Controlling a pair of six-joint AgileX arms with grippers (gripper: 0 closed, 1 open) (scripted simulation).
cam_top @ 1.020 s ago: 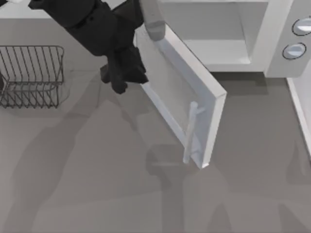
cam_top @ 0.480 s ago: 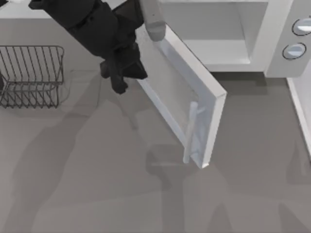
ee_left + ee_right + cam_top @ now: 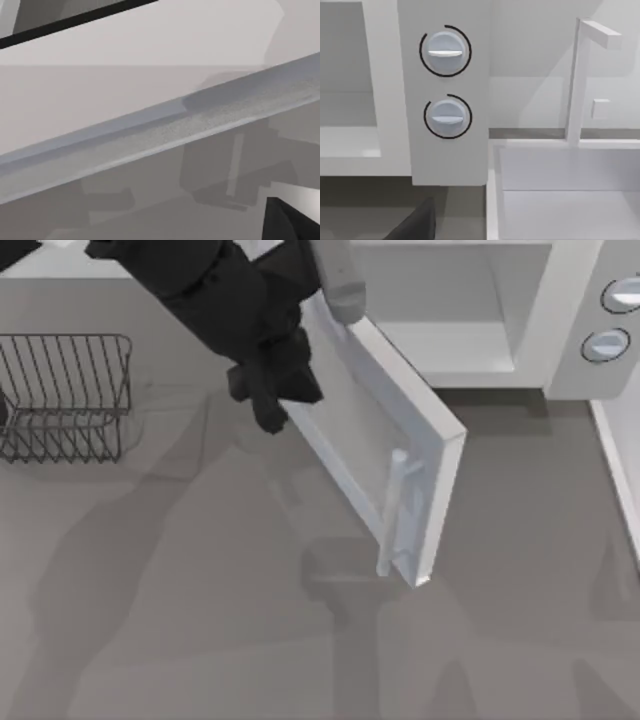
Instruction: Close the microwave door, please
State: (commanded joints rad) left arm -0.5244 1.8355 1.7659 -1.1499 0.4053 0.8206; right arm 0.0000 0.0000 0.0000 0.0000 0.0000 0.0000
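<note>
Door, large flat white panel with greyish pane, hangs half open off big white boxy microwave. Our left gripper is beside door's outer face near hinge, well away from slim light-grey bar handle; can't tell finger state. Dark wire rack sits left of door.

door white, greyish pane, light-grey handle | microwave white, pale cavity, grey knobs ringed black | left gripper black | rack dark wire | table grey
</note>
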